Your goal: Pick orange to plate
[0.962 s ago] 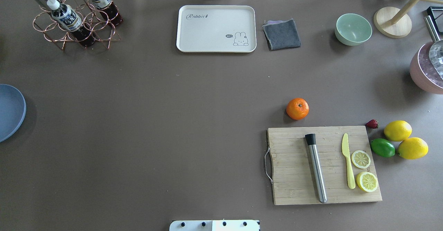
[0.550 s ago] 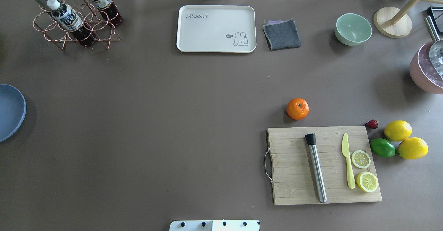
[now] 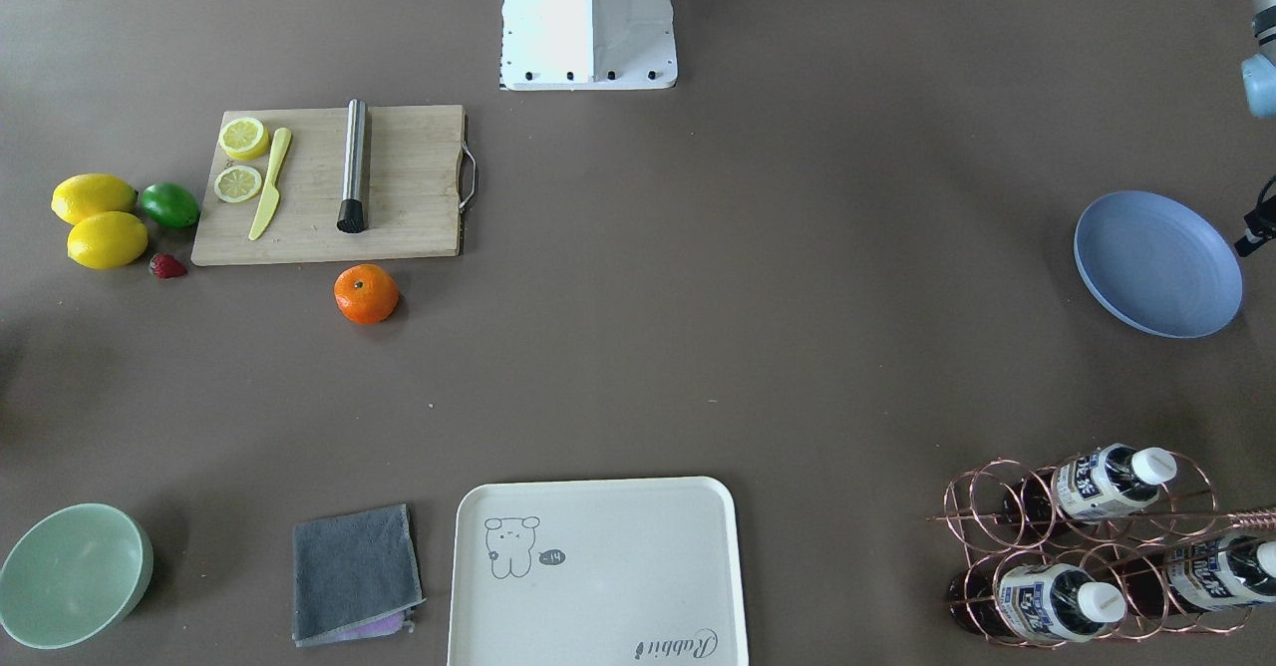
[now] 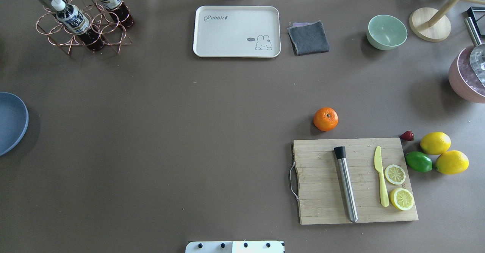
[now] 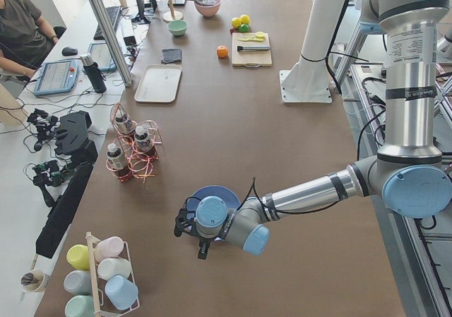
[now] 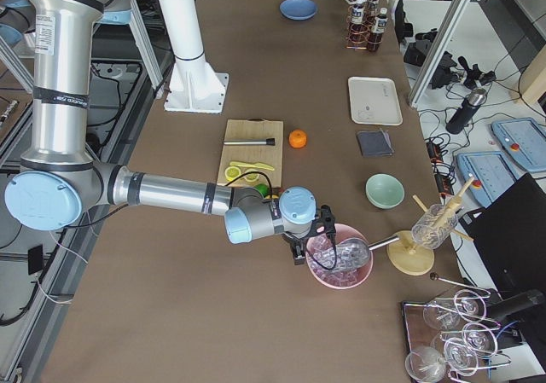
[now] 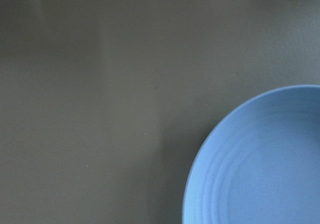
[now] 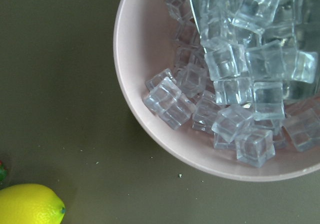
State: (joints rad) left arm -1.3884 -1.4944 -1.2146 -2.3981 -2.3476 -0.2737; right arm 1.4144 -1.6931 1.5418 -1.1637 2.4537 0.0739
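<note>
Orange [image 4: 326,119] is seen on table [image 4: 159,139], just beside cutting board [image 4: 322,185].
Plate [image 3: 1156,262] is set well apart; left gripper [image 5: 185,224] and right gripper [image 6: 311,234] are open.

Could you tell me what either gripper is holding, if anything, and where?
The orange lies unheld on the table; neither the left gripper nor right gripper grips anything.

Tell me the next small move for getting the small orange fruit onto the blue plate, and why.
Probably swing the right gripper from above the pink bowl of ice cubes over to the small round bright-orange fruit. It lies ungripped on the table just beyond the wooden cutting board, on the right arm's side; the round pale-blue plate is bare.
</note>
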